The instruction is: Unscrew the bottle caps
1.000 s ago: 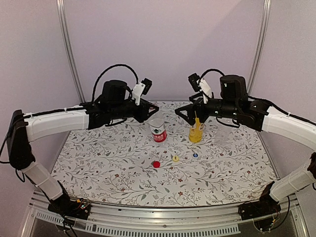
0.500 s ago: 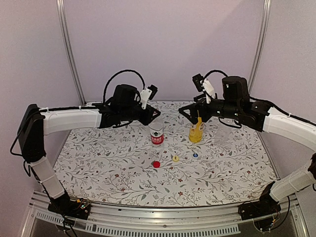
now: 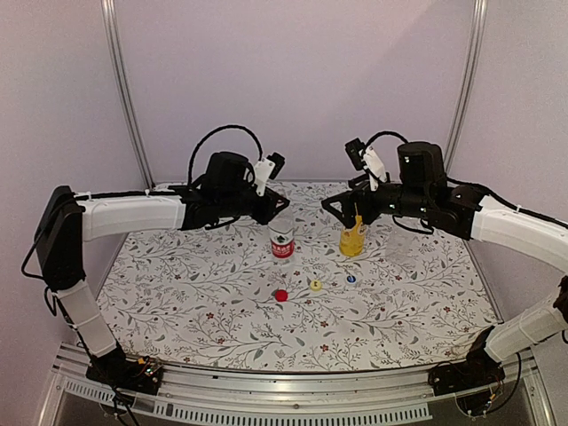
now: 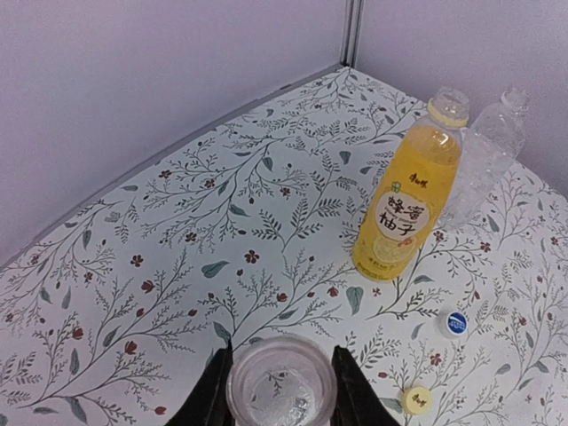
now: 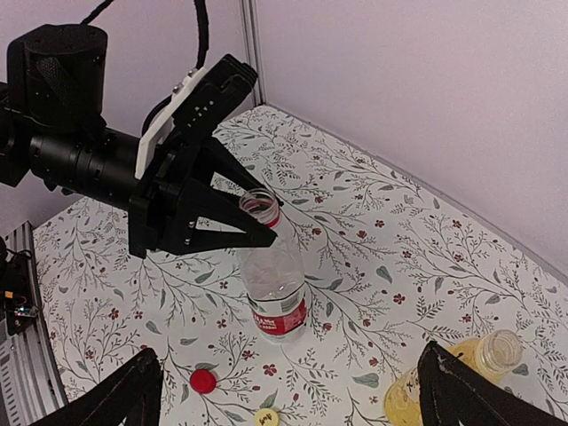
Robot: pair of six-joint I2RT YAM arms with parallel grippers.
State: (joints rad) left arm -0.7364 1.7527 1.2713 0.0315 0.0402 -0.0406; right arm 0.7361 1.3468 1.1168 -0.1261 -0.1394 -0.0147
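The clear bottle with the red-and-white label (image 3: 283,241) stands upright mid-table, its mouth open. My left gripper (image 3: 281,214) is shut on its neck; the fingers (image 4: 212,391) press both sides of the rim (image 4: 281,382). The yellow-orange bottle (image 3: 352,237) and the clear unlabelled bottle (image 3: 401,238) stand to the right, both uncapped. My right gripper (image 3: 342,210) is wide open and empty, just above and in front of the yellow bottle. The red cap (image 3: 280,295), yellow cap (image 3: 315,285) and blue cap (image 3: 351,279) lie loose on the cloth in front of the bottles.
The floral tablecloth (image 3: 195,311) covers the table. Purple walls with metal posts (image 3: 124,98) close the back and sides. In the right wrist view the labelled bottle (image 5: 275,284), red cap (image 5: 203,381) and yellow cap (image 5: 265,416) lie between my wide fingers (image 5: 124,399).
My left arm has reached further right and its gripper has settled on the labelled bottle's neck. The right gripper has shifted slightly. In the last half second almost nothing moved.
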